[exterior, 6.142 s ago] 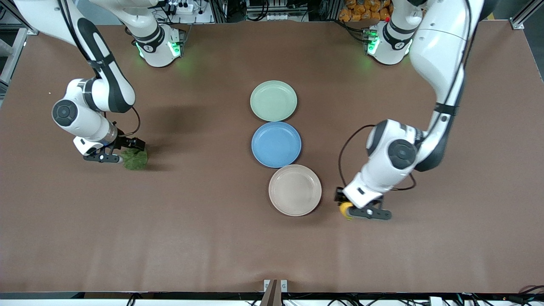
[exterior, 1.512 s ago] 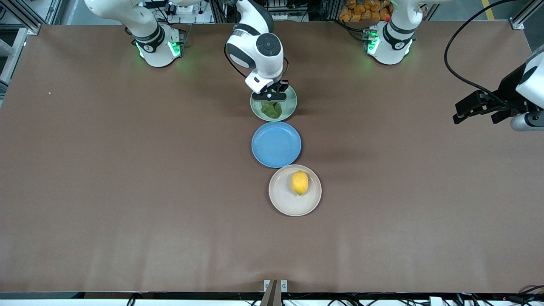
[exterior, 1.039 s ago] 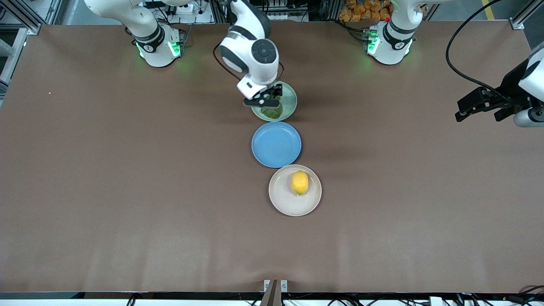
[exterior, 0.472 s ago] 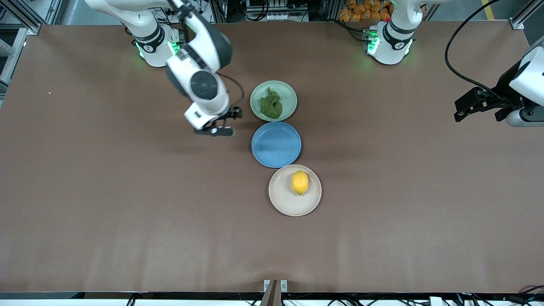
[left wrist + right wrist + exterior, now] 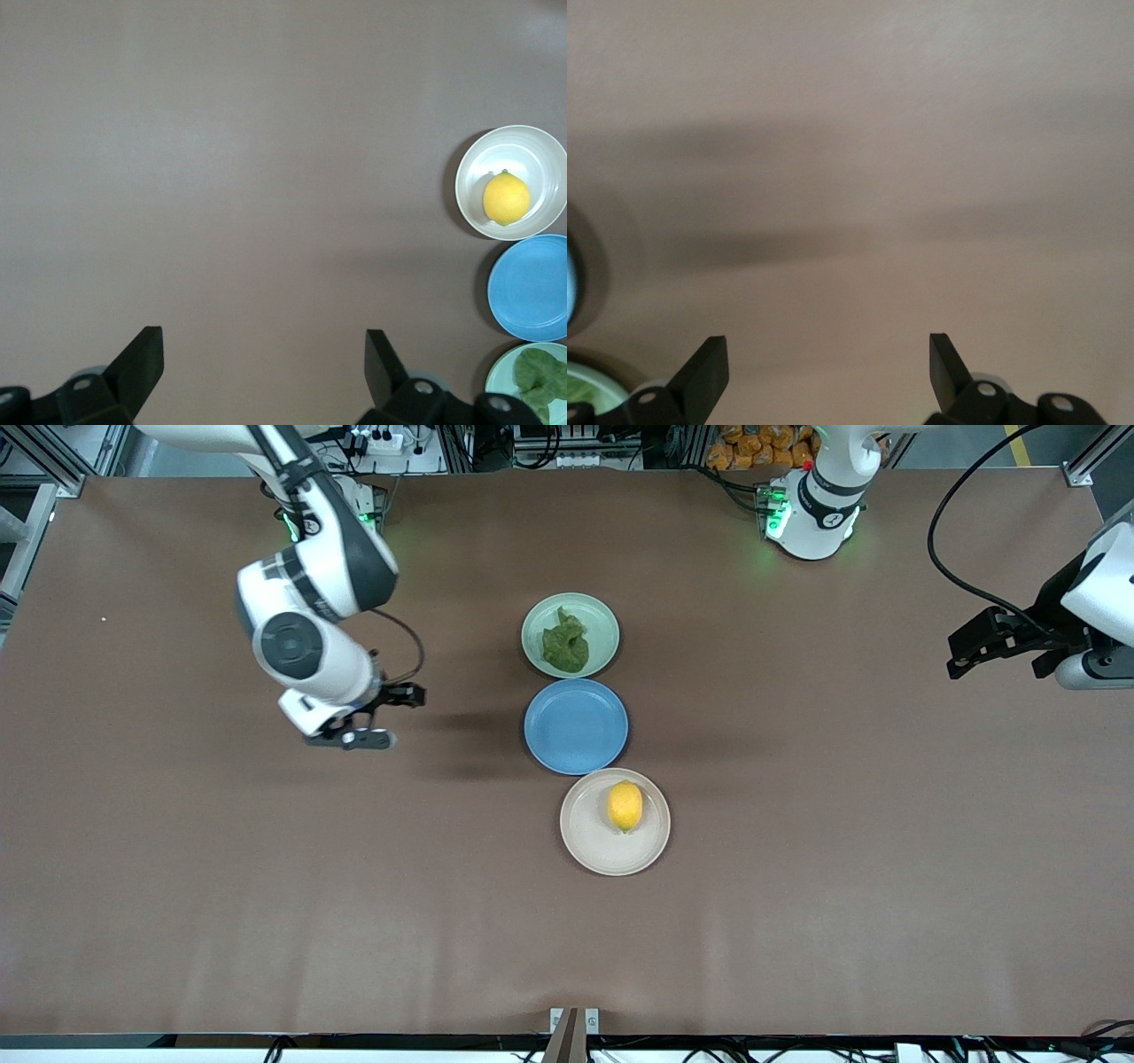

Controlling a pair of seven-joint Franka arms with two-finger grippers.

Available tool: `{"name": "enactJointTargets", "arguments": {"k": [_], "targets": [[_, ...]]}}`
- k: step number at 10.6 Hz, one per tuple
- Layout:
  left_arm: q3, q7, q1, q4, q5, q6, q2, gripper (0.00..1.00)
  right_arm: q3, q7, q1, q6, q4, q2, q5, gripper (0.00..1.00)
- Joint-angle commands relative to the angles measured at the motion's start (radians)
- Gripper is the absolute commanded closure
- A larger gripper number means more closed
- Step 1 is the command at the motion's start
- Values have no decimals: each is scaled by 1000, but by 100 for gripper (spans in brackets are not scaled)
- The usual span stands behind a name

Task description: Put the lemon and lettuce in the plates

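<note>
The lemon (image 5: 625, 806) lies in the beige-white plate (image 5: 588, 834), the plate nearest the front camera. The lettuce (image 5: 567, 643) lies in the mint green plate (image 5: 600, 622), the plate nearest the robots' bases. My right gripper (image 5: 383, 716) is open and empty, over bare table toward the right arm's end from the plates. My left gripper (image 5: 994, 662) is open and empty, high over the left arm's end of the table. The left wrist view shows the left gripper (image 5: 263, 354), the lemon (image 5: 507, 197), the beige-white plate (image 5: 472, 168) and the lettuce (image 5: 540, 372). The right wrist view shows the right gripper (image 5: 826, 354) over bare table.
An empty blue plate (image 5: 576, 726) sits between the two other plates, close to both; it also shows in the left wrist view (image 5: 532, 288). The brown table (image 5: 266, 886) spreads wide on both sides of the plate row.
My right gripper let go of the lettuce, left it in the mint green plate, and moved away toward the right arm's end of the table. The left arm moved up and away.
</note>
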Motion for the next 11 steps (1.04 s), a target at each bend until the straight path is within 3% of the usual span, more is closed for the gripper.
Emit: {"name": "enactJointTargets", "arguments": {"k": [1,4,8,11], "targets": [[-7,21,6,-16,20,1,-17,0,-86,-142,-17,-9,-1,-52,-2,0],[-5,30,9,-15,20,1,-15,0,-218,-234,-24,-11,41,-73,-4,0],[-5,30,4,-10,18,1,-15,0,-265,-237,-23,-12,118,-86,-7,0],[-5,30,3,-9,18,1,-15,0,-296,-268,-20,-95,199,-100,-14,0]]}}
